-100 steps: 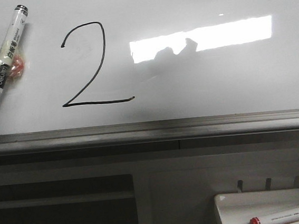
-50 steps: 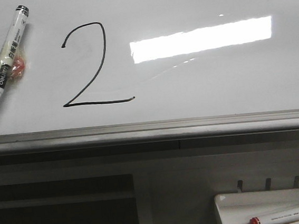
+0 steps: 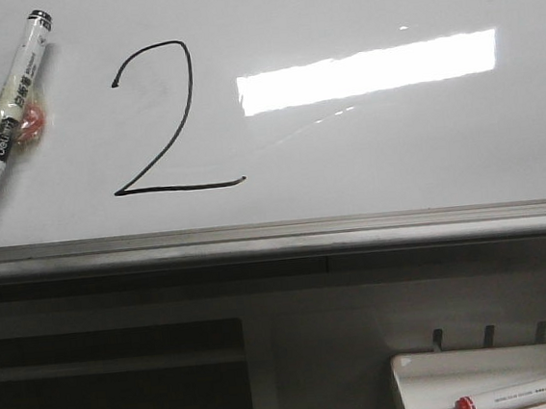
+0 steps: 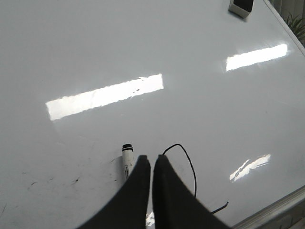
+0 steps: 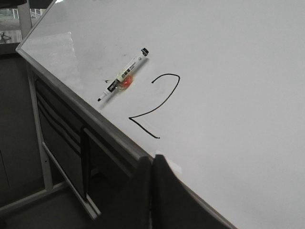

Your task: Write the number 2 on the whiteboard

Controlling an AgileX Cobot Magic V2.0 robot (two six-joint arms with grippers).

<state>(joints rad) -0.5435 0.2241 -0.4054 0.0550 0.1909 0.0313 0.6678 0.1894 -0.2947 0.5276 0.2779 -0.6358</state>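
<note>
The whiteboard (image 3: 394, 154) fills most of the front view, w/ a bright light strip reflected on it, and the dark arm shadow that crossed that strip a sec ago is gone, as is the black shape at the far left edge, so both arms look pulled back. The number 2 (image 3: 163, 118) stands complete just right of the black marker (image 3: 9, 106) resting on the board, so I'd call the job done. Left gripper (image 4: 151, 160) and right gripper (image 5: 152, 160) both have fingers pressed together, holding nothing; a red-capped marker (image 3: 528, 393) sits in the white tray (image 3: 415, 370) below the rail, nothing blocking.
</note>
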